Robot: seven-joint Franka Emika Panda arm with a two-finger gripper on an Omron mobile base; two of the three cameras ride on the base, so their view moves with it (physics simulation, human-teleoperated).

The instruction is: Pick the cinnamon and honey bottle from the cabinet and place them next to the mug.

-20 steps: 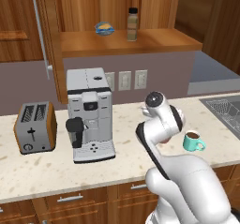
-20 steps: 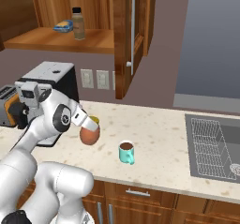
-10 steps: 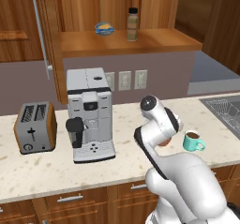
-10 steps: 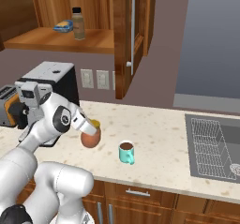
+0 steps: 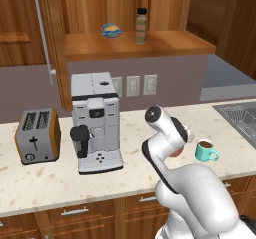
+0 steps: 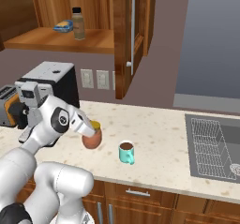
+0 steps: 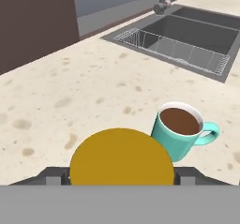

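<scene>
Speckled beige tabletop [image 6: 154, 129] runs btw coffee machine [image 5: 95, 120] and sink [image 6: 213, 145]. Claw [image 6: 91, 135] is grasping the honey bottle [image 6: 92, 138], held low just beside the mug [image 6: 126, 152], prob. to set it down next to it. Cinnamon [image 5: 142, 26] stands on the cabinet [image 5: 135, 45] shelf w/ a blue thing [image 5: 111, 30], not yet picked.

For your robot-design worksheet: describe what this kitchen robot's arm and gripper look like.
A glossy white arm of thick rounded segments, with dark bands at the joints and a grey disc capping one joint. The gripper has a white body; its two small dark finger tips look blocky.
</scene>
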